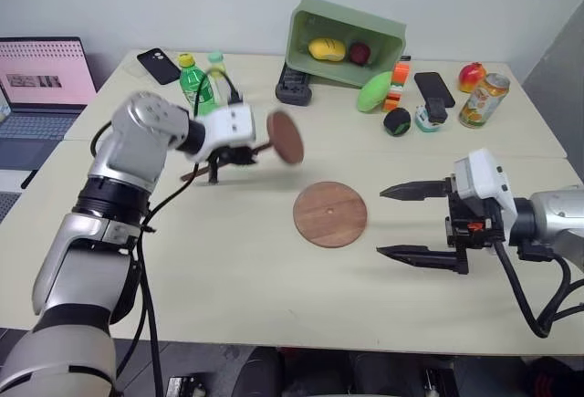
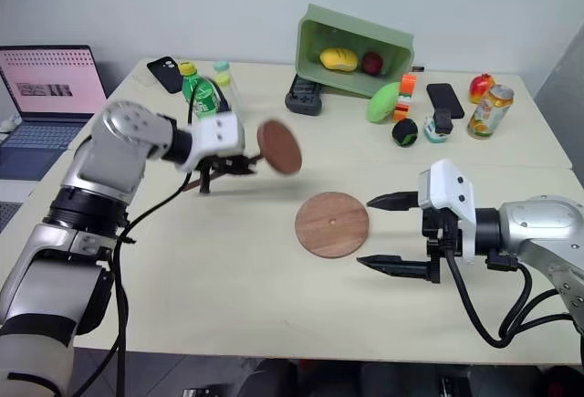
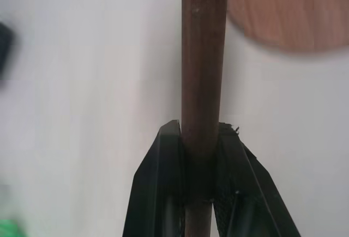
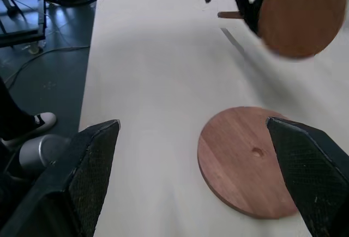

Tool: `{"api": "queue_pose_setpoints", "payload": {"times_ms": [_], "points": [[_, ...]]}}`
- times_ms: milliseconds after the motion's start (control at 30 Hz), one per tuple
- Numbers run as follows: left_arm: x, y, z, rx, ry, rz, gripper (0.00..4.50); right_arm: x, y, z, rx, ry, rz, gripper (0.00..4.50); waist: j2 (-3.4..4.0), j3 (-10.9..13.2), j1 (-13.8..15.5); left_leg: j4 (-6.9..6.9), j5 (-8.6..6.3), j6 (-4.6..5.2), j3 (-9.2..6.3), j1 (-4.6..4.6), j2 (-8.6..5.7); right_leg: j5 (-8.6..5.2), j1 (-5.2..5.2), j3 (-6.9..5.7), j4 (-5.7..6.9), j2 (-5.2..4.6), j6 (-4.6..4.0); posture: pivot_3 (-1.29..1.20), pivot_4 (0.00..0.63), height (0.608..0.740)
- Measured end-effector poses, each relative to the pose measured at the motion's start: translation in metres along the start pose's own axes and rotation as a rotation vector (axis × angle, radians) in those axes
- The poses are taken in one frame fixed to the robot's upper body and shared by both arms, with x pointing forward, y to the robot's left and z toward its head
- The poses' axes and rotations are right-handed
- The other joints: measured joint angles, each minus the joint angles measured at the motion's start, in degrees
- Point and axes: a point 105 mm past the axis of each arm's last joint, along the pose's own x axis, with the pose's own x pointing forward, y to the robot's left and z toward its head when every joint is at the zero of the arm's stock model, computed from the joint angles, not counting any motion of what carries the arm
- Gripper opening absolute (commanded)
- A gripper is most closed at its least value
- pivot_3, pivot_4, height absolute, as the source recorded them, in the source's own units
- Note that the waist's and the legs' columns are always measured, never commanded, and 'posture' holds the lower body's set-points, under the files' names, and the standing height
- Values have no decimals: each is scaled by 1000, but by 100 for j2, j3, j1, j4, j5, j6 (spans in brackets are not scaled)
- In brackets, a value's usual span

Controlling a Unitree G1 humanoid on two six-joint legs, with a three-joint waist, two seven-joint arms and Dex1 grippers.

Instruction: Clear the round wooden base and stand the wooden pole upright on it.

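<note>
Left eye view: round wooden base (image 1: 329,214) flat on the pale counter (image 1: 228,269), near its middle, small centre hole showing, bare on top. Up and to the left of it, wooden pole (image 1: 239,153) lifted clear of the counter, lying roughly level, its fixed disc (image 1: 286,137) tilted on edge and pointing toward the base. Left claw (image 1: 222,155) clenched on the pole's thin dark shaft; in the left wrist view, two black fingers (image 3: 158,188) pressed against either side of the rod (image 3: 203,68), a blurred reddish disc beyond it.

Right of the base, right claw (image 1: 412,224) spread wide and grasping nothing, one finger above the other, tips aimed at the base's edge but apart from it. In the right wrist view, both black fingers (image 4: 82,177) standing far apart, the base (image 4: 245,158) lying between them further off, the pole's disc (image 4: 301,13) hanging beyond.

Toward the far edge of the counter: green bin (image 1: 342,43) tipped on its side with a yellow and a red piece inside, green bottle (image 1: 196,85), black phone (image 1: 159,66), drink can (image 1: 483,99), small fruit-shaped toys near the bin. Off the counter's far left, open laptop (image 1: 41,82).
</note>
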Motion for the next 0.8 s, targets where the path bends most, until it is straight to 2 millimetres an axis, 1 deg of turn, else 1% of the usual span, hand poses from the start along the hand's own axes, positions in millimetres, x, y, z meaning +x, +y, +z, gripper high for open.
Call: {"api": "queue_pose_setpoints", "payload": {"times_ms": [100, 133, 167, 200, 233, 300, 367, 500, 633, 700, 800], "points": [[-1, -3, 43, -147, -320, 8, 277, -2, 1, -7, 22, 8, -30, 4500, 0, 0, -6, 1, 0, -1, 0, 3, 2, 0, 2, 5, 4, -3, 0, 0, 150, 740], [1, -8, 50, -194, -398, 0, 277, -1, 1, -9, 18, 6, -46, 4500, 0, -1, -15, 1, 0, -1, 0, 4, 3, 0, 2, 7, 1, -3, 1, 0, 150, 740], [7, -15, 51, -257, -449, -25, 277, -1, 0, -10, 9, 5, -64, 4500, -2, 0, -36, 5, 1, -1, 2, 7, 5, 0, -1, 9, 14, -1, 0, 0, 150, 740], [10, -21, 57, -337, -555, 2, 277, -1, -2, -13, -13, -18, -127, 4500, -3, -7, -39, 0, 1, -1, 4, 24, 12, -1, 13, 11, 11, -3, 1, 0, 150, 740], [16, -29, 65, -370, -631, -3, 277, 1, -3, -15, -12, -42, -164, 4500, -5, -8, -25, 0, 1, -1, 0, 18, 13, -1, 11, 18, 8, -7, 2, 0, 150, 740], [28, -45, 74, -419, -716, -29, 277, 7, -3, -21, 14, -80, -210, 4500, -6, -7, -16, 5, 12, -21, 1, 12, 10, -1, 7, 24, 11, -7, 1, 0, 150, 740], [32, -51, 78, -444, -748, -24, 277, 11, -2, -25, 32, -96, -244, 4500, -6, -7, -14, 4, 13, -24, 2, 12, 7, 0, 5, 25, 13, -6, 1, 0, 150, 740], [28, -50, 88, -435, -792, 19, 277, 17, 9, -29, 54, -92, -246, 4500, -5, -8, -13, 2, 13, -23, 3, 17, 4, 0, 10, 23, 11, 2, 1, 0, 150, 740], [35, -55, 84, -446, -795, 32, 277, 21, 16, -34, 79, -78, -238, 4500, -5, -8, -12, 2, 13, -22, 3, 18, 1, 0, 10, 22, 11, 2, 1, 0, 150, 740], [36, -56, 86, -431, -802, 36, 277, 24, 19, -37, 89, -71, -227, 4500, -5, -8, -12, 2, 13, -22, 4, 18, 1, 0, 11, 22, 11, 2, 1, 0, 150, 740], [39, -61, 88, -407, -810, 30, 277, 26, 17, -42, 93, -43, -252, 4500, -5, -8, -12, 2, 13, -22, 7, 20, 0, 0, 12, 22, 11, 2, 1, 0, 150, 740]]}}
